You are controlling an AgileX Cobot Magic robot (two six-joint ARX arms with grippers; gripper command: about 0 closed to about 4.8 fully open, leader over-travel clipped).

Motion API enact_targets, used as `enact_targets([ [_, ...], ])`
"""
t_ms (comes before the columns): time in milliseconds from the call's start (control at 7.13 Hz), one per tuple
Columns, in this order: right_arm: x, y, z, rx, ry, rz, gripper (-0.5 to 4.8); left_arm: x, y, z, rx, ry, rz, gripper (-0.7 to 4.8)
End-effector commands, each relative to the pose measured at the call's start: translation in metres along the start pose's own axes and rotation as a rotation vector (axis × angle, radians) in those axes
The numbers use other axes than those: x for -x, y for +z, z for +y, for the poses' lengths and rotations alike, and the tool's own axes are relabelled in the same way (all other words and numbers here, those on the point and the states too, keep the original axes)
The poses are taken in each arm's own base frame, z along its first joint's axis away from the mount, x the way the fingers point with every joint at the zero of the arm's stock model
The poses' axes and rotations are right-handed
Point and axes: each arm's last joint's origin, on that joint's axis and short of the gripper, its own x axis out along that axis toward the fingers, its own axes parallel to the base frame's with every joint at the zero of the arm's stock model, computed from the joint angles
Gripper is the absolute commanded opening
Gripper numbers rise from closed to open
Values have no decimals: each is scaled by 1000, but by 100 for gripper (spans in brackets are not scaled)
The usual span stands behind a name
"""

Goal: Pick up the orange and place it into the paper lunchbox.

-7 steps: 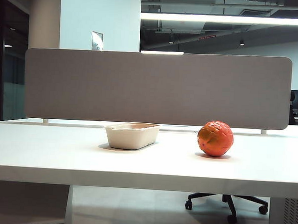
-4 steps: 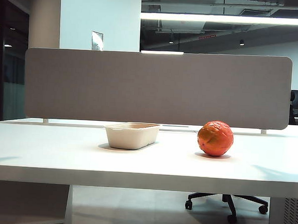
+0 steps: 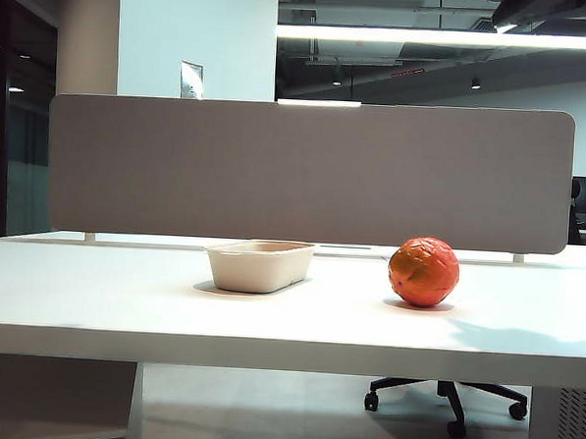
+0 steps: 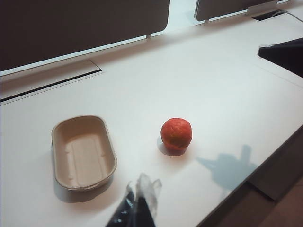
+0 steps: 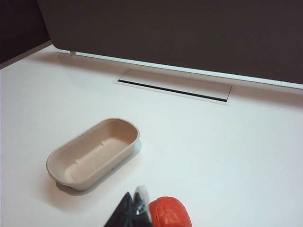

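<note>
The orange (image 3: 423,272) rests on the white table (image 3: 122,299), right of the paper lunchbox (image 3: 259,265), with a clear gap between them. The lunchbox is empty. In the left wrist view my left gripper (image 4: 138,189) hovers above the table's near side, between the lunchbox (image 4: 83,151) and the orange (image 4: 176,135), its fingers together and holding nothing. In the right wrist view my right gripper (image 5: 134,195) is shut and empty, high above the table, with the orange (image 5: 170,213) just beside its tips and the lunchbox (image 5: 92,153) farther off.
A grey divider panel (image 3: 310,171) stands along the table's far edge, with a cable slot (image 5: 174,85) in front of it. A dark part of the right arm (image 4: 284,54) shows at the side of the left wrist view. An office chair base (image 3: 448,397) is under the table.
The orange and the lunchbox have not moved. A dark arm part has come into the exterior view's top right corner, and an arm shadow has spread over the table near the orange.
</note>
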Motion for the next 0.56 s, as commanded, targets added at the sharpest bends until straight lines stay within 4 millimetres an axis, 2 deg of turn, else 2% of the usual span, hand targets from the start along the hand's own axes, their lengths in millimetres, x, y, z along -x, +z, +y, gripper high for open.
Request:
enact_targets([
  [140, -2, 1, 1, -3, 31, -2, 479, 1, 3, 0, -7, -7, -14, -5],
  [421, -8, 0, 0, 37, 21, -14, 479, 1, 3, -1, -6, -31, -14, -5],
  [561, -32, -9, -4, 97, 25, -13, 479, 1, 2, -1, -6, -40, -14, -5],
])
